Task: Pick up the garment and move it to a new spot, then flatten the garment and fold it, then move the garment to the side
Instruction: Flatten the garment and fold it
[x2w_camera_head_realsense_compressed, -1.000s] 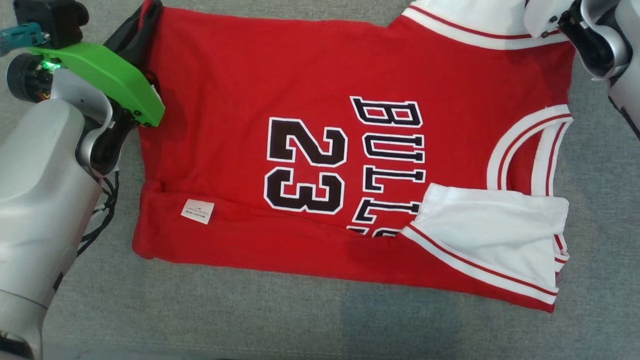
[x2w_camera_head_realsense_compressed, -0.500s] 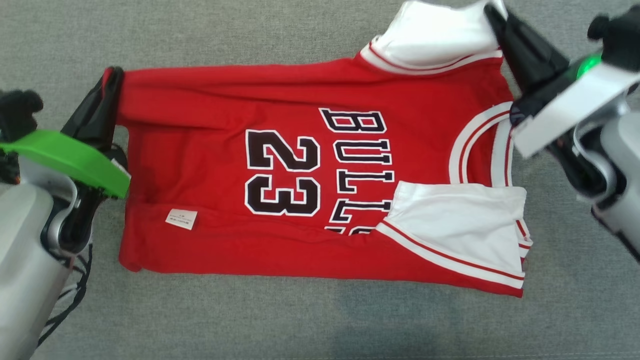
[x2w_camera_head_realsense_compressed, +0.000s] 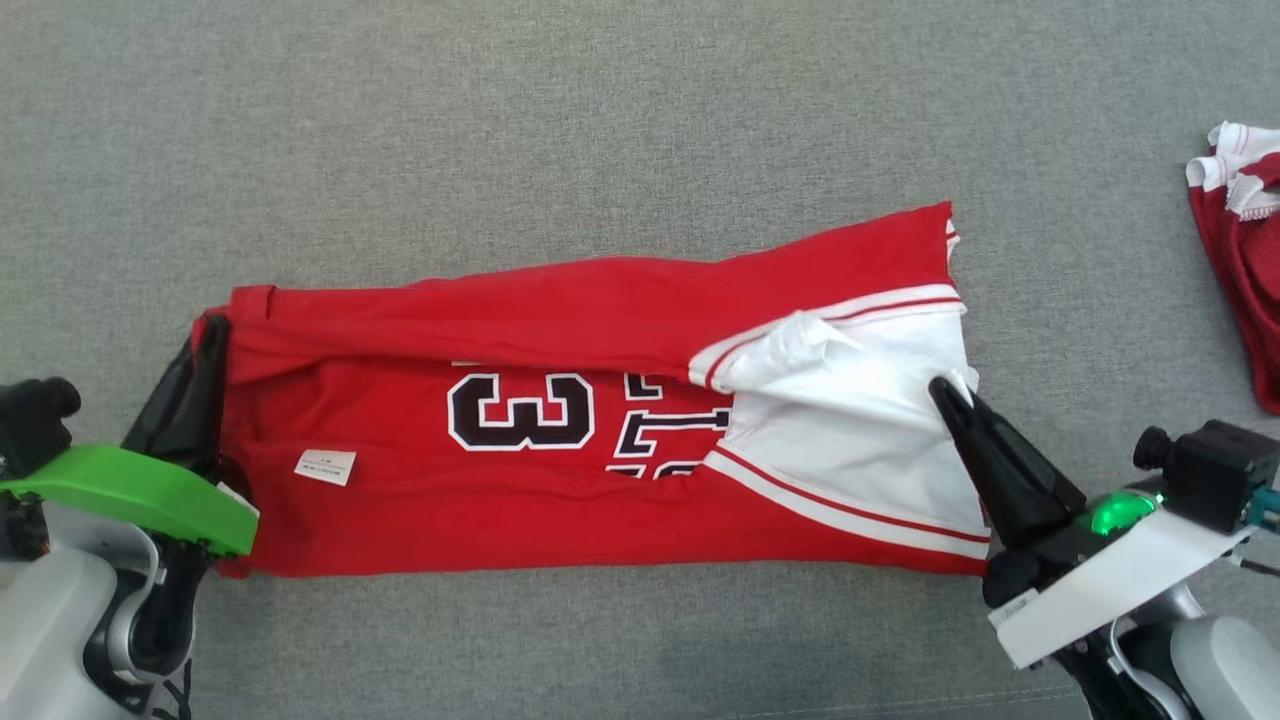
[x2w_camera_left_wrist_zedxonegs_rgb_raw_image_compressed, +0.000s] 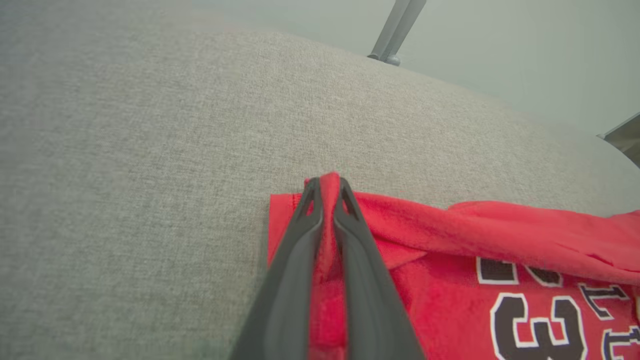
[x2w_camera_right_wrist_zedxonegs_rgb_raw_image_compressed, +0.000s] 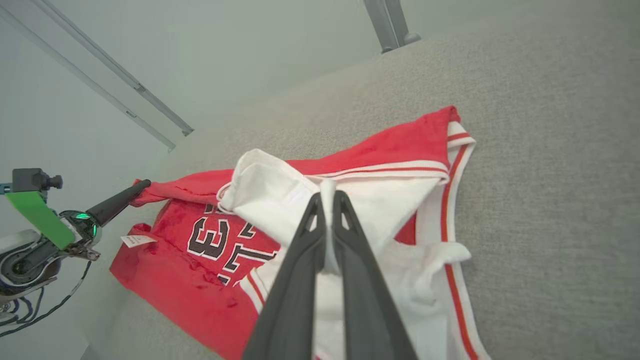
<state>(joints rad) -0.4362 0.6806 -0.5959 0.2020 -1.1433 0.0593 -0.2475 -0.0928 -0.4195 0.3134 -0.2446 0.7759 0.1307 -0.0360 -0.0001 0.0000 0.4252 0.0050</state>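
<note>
- Garment (x2w_camera_head_realsense_compressed: 560, 500): red, printed, lying mid-surface with its long axis running left to right, roughly parallel to the near edge of the surface (x2w_camera_head_realsense_compressed: 600, 120).
- Orientation: the hem end points left and the shoulder end points right. The far-right corner angles toward the far side.
- Fold: the far long edge is turned over toward the near side and covers the upper part of the print. A numeral "3" (x2w_camera_head_realsense_compressed: 520, 412) is exposed.
- Label (x2w_camera_head_realsense_compressed: 324, 466): white, on the red cloth near the hem end.
- Left hand (x2w_camera_head_realsense_compressed: 212, 330): fingers pinched together on the far hem corner, red cloth showing between them in the left wrist view (x2w_camera_left_wrist_zedxonegs_rgb_raw_image_compressed: 327, 182).
- Right hand (x2w_camera_head_realsense_compressed: 942, 388): fingers pinched on the white panel (x2w_camera_head_realsense_compressed: 850, 420) at the shoulder end, white cloth showing between them (x2w_camera_right_wrist_zedxonegs_rgb_raw_image_compressed: 327, 197).
- Second garment (x2w_camera_head_realsense_compressed: 1240, 270): red and white, bunched, well apart toward the right.
</note>
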